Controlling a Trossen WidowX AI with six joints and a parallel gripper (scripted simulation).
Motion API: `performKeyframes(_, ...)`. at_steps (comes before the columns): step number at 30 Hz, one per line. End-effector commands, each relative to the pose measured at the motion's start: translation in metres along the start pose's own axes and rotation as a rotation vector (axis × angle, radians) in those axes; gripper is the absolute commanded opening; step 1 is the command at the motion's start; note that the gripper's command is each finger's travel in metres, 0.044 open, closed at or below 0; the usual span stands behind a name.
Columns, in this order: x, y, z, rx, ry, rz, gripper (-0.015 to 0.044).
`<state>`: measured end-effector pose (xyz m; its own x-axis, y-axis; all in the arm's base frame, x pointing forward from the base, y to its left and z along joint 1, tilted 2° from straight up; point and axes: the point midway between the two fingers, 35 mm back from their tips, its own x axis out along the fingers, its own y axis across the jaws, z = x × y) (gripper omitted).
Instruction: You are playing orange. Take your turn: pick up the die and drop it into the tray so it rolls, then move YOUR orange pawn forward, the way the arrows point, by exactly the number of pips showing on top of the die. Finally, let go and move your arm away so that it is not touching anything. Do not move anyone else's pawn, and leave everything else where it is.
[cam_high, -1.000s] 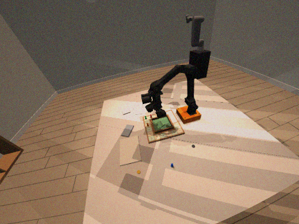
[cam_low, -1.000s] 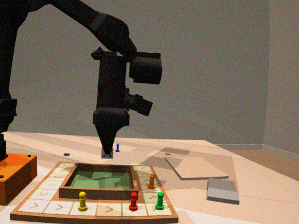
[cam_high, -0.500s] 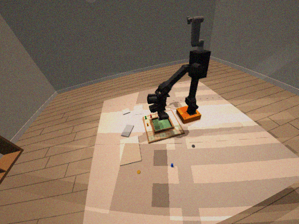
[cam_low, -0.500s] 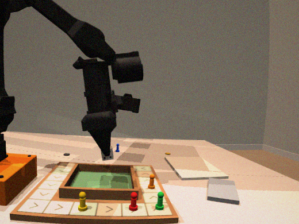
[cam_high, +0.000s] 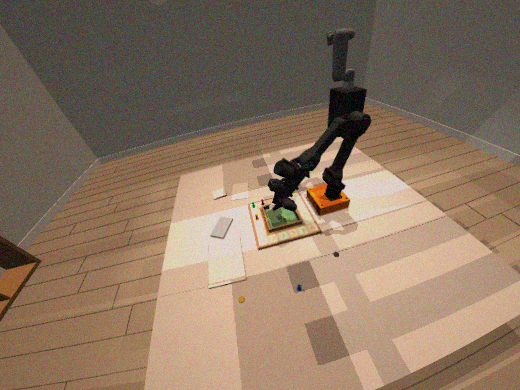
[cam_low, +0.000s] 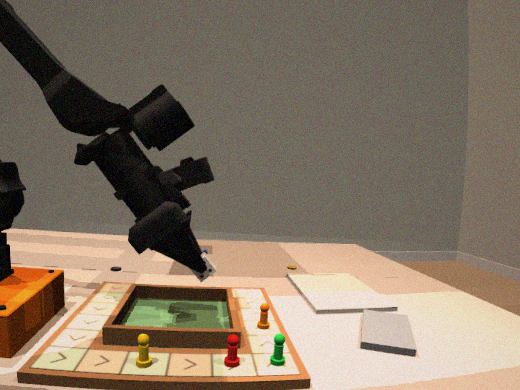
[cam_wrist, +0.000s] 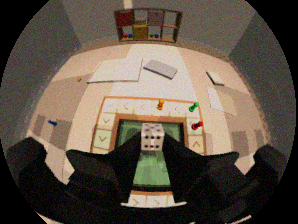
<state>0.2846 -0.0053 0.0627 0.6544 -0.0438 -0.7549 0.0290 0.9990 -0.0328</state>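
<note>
My gripper (cam_low: 204, 273) (cam_wrist: 151, 134) is shut on the white die (cam_low: 207, 270) (cam_wrist: 152, 136), tilted, above the tray (cam_low: 170, 337) (cam_high: 285, 228) and clear of its floor. The tray is brown-walled with a green floor, in the middle of the board (cam_low: 59, 358) (cam_wrist: 102, 139). The orange pawn (cam_low: 263, 317) (cam_wrist: 160, 104) stands upright on the board's side away from the arm's base. The green pawn (cam_low: 278, 351) (cam_wrist: 194, 107) stands at a corner, the red pawn (cam_low: 232, 351) (cam_wrist: 197, 125) beside it and the yellow pawn (cam_low: 143, 352) further along that row.
The orange base block (cam_high: 327, 202) is beside the board. Past the board lie a grey slab (cam_high: 222, 227) (cam_low: 388, 332) and a large pale slab (cam_high: 227, 265) (cam_low: 340, 292). A small blue object (cam_high: 299, 288), a black disc (cam_high: 336, 254) and a yellow-orange disc (cam_high: 241, 299) lie farther off.
</note>
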Motion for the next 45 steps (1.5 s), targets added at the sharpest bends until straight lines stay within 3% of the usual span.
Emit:
performKeyframes(1, -0.002, 0.000, -0.001, -0.003, -0.130, -0.004, 0.0000)
performKeyframes(7, -0.007, 0.000, 0.000, -0.003, -0.153, -0.004, 0.0000)
performKeyframes(15, -0.056, -0.001, 0.002, -0.003, -0.151, -0.004, 0.0000)
performKeyframes(40, -0.054, 0.000, -0.001, -0.007, -0.145, -0.002, 0.0000)
performKeyframes(45, -0.054, 0.000, -0.001, -0.007, -0.145, -0.002, 0.0131)
